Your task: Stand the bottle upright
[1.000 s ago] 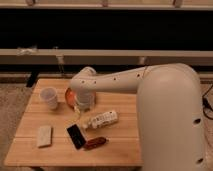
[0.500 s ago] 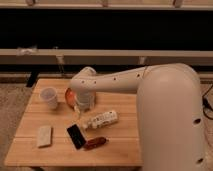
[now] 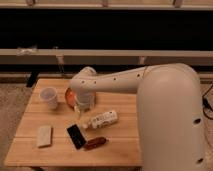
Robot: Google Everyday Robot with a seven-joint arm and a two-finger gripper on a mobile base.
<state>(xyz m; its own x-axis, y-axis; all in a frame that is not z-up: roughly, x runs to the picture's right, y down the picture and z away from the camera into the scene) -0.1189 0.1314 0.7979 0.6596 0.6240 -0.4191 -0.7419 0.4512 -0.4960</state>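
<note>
approach step: your gripper (image 3: 81, 106) hangs open and empty just beside the bottle (image 3: 102, 119), which lies flat on the table (image 3: 120, 142); next, straddle its body and close.

Bottle (image 3: 102, 119) lies flat on table (image 3: 55, 151), gripper (image 3: 82, 106) just behind its cap end

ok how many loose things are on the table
6: cup back left; orange item partly behind the tool, which is just behind the bottle; bottle lying centre; black phone and reddish-brown object in front; pale block front left. The arm may hide more.
</note>
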